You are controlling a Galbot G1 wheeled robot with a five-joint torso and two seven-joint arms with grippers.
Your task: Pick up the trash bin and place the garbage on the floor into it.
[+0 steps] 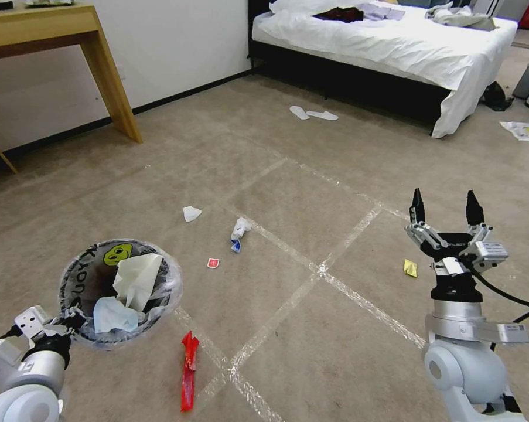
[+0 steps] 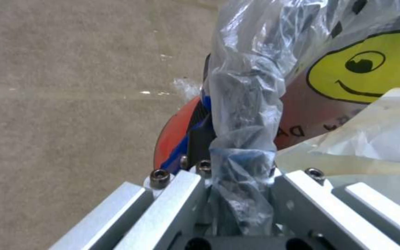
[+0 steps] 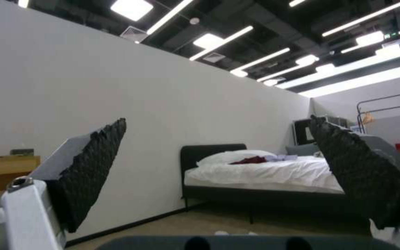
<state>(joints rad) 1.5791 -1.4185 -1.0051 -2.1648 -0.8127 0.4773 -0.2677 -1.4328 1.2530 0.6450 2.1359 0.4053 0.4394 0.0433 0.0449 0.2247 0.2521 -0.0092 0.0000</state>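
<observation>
The left claw (image 1: 71, 321) is clamped on the near rim of the trash bin (image 1: 82, 275), held at the robot's lower left above the floor (image 1: 311, 193); in the left wrist view its fingers are wrapped in the crinkled clear liner (image 2: 244, 104) and hard to make out, with only a sliver of the bin's red body showing beside them. The lettering is printed on the liner. Inside the bin lie two pieces: a cream crumpled paper (image 1: 136, 279) and a light-blue mask (image 1: 113, 315). The right claw (image 1: 444, 206) is raised at the right, pointing up, its two black fingers apart and empty. Five bits of garbage lie loose on the carpet: a white tissue (image 1: 191, 213), a white-and-blue wad (image 1: 239, 232), a small red square wrapper (image 1: 213, 263), a long red wrapper (image 1: 188, 369) nearest the bin, and a yellow scrap (image 1: 410, 268) beside the right arm. Two white slippers (image 1: 313, 113) lie near the bed (image 1: 387, 41), which is cut off at the top edge.
</observation>
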